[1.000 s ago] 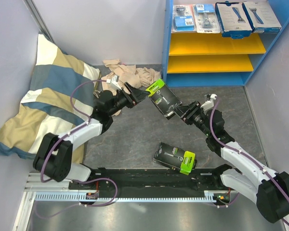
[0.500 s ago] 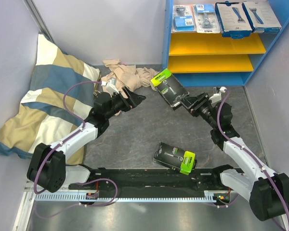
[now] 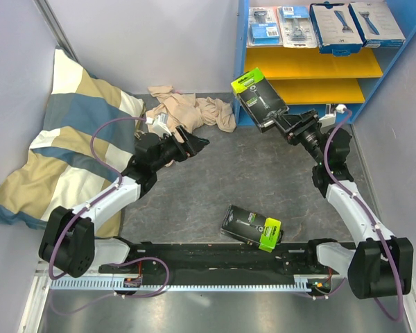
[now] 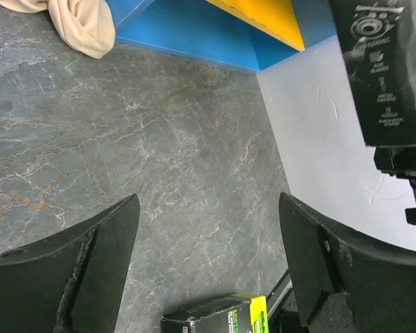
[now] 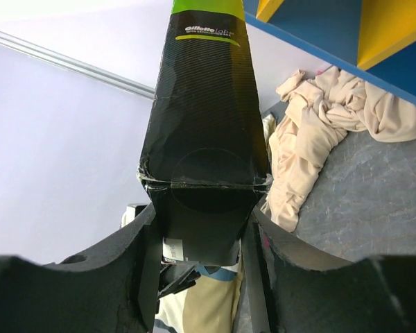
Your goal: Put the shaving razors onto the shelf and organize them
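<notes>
Black razor box (image 3: pixel 262 100) with lime-green end, in right gripper (image 3: pixel 286 123)

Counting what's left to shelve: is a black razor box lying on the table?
Yes, a black box lies flat on the table, separate from the held box in the right tool.

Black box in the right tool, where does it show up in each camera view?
Top: black box upper middle, by the shelf's left post.
Left wrist: top right corner, cut off by the edge.
Right wrist: centre, running up to the top edge.
Shared landmark: beige cloth.
</notes>
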Motion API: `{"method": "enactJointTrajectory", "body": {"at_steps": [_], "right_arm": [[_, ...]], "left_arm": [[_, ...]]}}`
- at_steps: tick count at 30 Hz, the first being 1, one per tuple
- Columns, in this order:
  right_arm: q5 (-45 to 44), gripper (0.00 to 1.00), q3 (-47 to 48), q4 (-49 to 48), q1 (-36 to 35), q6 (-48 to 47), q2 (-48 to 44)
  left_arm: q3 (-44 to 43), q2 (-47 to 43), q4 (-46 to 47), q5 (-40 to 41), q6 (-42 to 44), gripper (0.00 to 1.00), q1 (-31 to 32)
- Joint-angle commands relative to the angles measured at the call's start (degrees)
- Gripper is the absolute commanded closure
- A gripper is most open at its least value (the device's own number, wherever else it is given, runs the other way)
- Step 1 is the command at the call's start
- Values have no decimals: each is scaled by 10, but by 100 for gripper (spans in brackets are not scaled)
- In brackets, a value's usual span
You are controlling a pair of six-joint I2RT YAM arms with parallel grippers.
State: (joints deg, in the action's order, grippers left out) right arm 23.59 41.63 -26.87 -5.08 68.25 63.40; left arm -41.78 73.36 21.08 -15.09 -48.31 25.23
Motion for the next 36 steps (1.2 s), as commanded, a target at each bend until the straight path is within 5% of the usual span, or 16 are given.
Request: {"method": "enactJointTrajectory", "body": {"at_steps": [1,12,25,36], "right_arm": [[23,89,53,-104,29,19,8],[57,88,103,-167,118,59,78],[44,89,149,-289,121,133,213],[-4,90,240,-238,90,123,295]], "left_arm": [[2,-11,5,10,29,13,-4],[16,-17,3,8,33,13,-7],[24,-30,-3,12,38,12,-12],[28,-42,-13,16,45,12,-17]]}}
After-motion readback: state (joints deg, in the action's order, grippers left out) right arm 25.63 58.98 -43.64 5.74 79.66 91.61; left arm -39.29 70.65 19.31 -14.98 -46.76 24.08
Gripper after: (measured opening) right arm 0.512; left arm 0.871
